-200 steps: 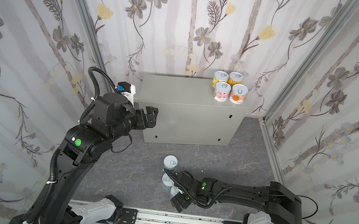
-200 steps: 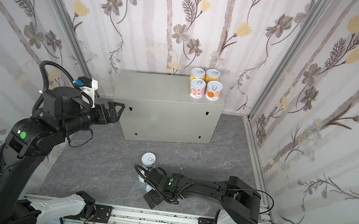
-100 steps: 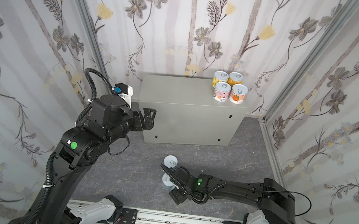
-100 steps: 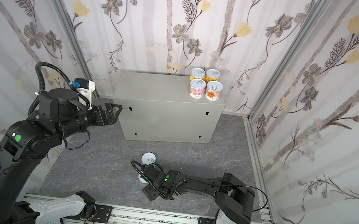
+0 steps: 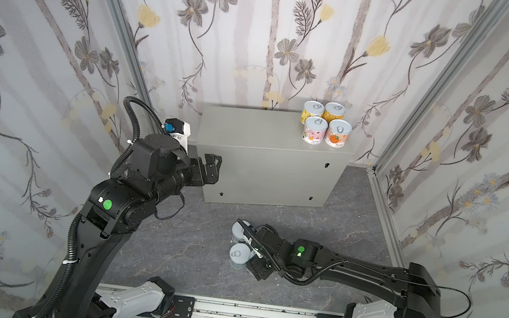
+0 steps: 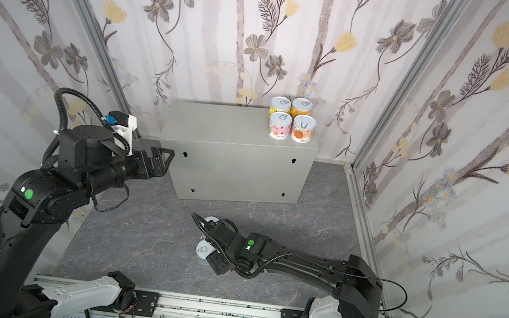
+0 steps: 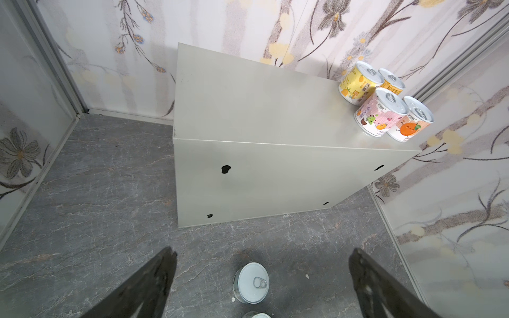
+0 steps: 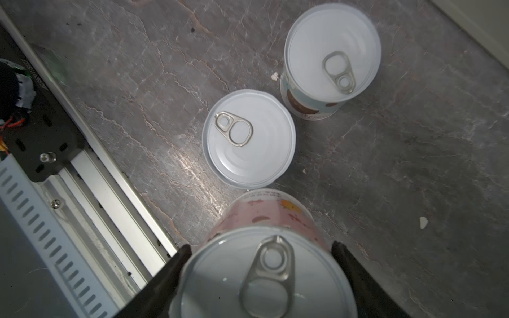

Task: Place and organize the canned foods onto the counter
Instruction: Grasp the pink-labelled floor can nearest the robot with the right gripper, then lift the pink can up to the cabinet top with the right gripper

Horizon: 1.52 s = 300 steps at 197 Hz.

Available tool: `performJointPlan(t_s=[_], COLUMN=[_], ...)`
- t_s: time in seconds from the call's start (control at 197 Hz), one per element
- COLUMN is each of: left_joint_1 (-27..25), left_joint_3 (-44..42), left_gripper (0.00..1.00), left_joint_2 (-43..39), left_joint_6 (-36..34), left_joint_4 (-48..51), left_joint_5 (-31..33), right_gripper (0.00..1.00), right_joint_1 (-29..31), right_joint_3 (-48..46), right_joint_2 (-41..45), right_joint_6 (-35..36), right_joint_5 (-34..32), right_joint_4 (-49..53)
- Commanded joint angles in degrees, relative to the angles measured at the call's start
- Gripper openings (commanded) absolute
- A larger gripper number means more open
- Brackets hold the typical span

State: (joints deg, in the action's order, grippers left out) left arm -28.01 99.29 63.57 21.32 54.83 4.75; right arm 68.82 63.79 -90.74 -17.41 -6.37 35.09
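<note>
Two tins stand on the marbled floor [image 8: 413, 170] just beside the grasp: a nearer tin [image 8: 249, 137] and a blue-labelled tin [image 8: 332, 55]. The right gripper [image 8: 259, 246] pinches the pink-labelled tin [image 8: 264, 217], pressed against both its sides. The left gripper [image 7: 262, 251] hangs spread wide, holding nothing, before the counter [image 5: 250, 132], whose right end carries four clustered tins [image 5: 324, 123]. Label writing is unreadable.
</note>
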Motion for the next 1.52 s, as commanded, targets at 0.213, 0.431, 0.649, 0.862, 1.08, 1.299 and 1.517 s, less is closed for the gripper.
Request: performJointPlan(t_s=[0.213,0.431,0.649,0.862,1.08,1.299,1.517], left_joint_1=[0.08,0.24,0.75,1.97,2.95,3.05,3.22], left_joint_3=[4.66,7.47,10.02,13.88,14.75,13.84,13.74], left_gripper=[1.00,1.00,1.00,1.00,1.00,1.00,1.00], left_joint_2=[1.12,1.71,3.12,6.56,9.88,11.00,11.30], left_joint_6=[-2.54,-3.99,-5.82,-8.33,-7.67,-5.97,-5.85], left_joint_4=[-2.47,-2.05,-1.05,-0.24,-2.81,-4.26,-4.42], left_joint_5=[2.03,3.30,3.77,2.53,-1.00,-3.19,-3.69], right_gripper=[0.63,0.63,0.64,0.64,0.65,0.67,0.70], right_joint_1=[-8.25,-16.36,-25.75,-27.92,-28.91,-29.61,-30.83], right_joint_3=[28.75,54.74,73.77,74.55,74.84,74.82,76.36], right_joint_2=[1.26,-10.99,-21.09,-23.55,-25.65,-28.45,-31.77], right_joint_6=[9.25,14.84,14.51,14.70,13.50,12.78,11.13], right_joint_5=[-4.44,-5.03,-3.04,-2.53,-2.46,-3.28,-2.68], right_joint_4=[15.28,23.44,24.35,17.00,12.17,8.34,5.84])
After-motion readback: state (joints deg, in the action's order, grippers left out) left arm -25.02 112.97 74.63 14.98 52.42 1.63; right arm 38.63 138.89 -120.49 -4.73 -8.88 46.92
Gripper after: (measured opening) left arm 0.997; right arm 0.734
